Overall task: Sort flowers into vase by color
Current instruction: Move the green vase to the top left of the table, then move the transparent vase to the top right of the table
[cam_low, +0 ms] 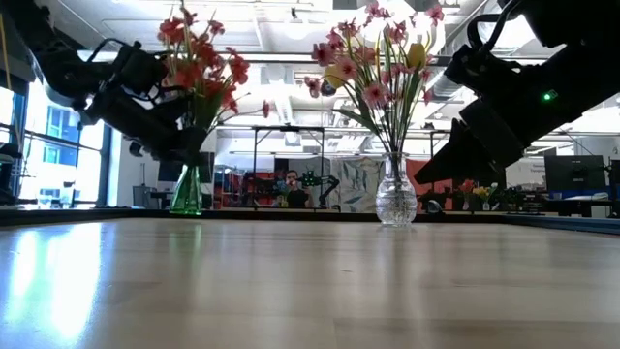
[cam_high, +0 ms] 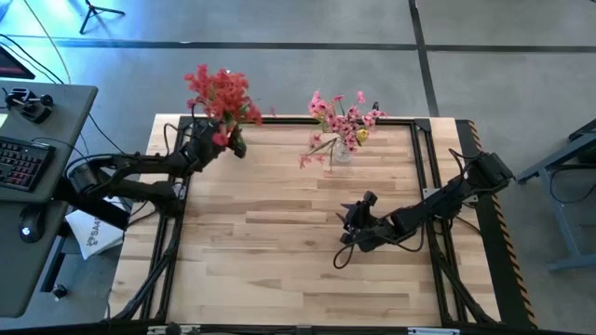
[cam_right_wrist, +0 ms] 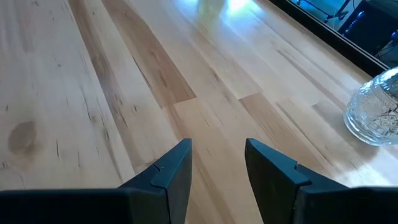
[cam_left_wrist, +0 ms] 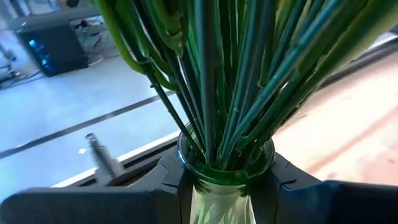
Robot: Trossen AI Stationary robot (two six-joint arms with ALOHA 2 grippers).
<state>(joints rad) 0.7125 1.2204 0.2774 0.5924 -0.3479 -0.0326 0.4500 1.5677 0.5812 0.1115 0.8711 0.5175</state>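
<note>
Looking straight down, you see the left gripper (cam_high: 226,141) at the far left corner of the table (cam_high: 279,251), pressed up against the green vase (cam_high: 237,143), with the red flowers (cam_high: 220,93) spreading out past the table's far edge. That overhead view hides the vase's neck under the blooms. Your left wrist camera fills the gap: the green vase's glass rim (cam_left_wrist: 227,168) sits squarely between the two dark fingers (cam_left_wrist: 171,180), one on each side of the neck and close against it, so the fingers are set narrow around the vase. You cannot tell from it whether they press the glass.

The stems (cam_left_wrist: 249,81) rise from the rim in a tight bundle and fan outward, long axis running up and away from the fingers. From table height, you see the red flowers (cam_low: 199,58) standing roughly upright in the green vase (cam_low: 186,189), blooms on top.

Your right gripper (cam_high: 358,223) hangs over the bare middle of the table, well apart from the clear vase (cam_high: 343,152). Its wrist camera shows the fingers (cam_right_wrist: 171,171) parted with only bare wood between them, and the clear vase (cam_right_wrist: 373,115) off ahead and to one side. The low view shows the pink flowers (cam_low: 373,58) upright in the clear vase (cam_low: 395,194), with a yellow bloom (cam_low: 417,53) among them
</note>
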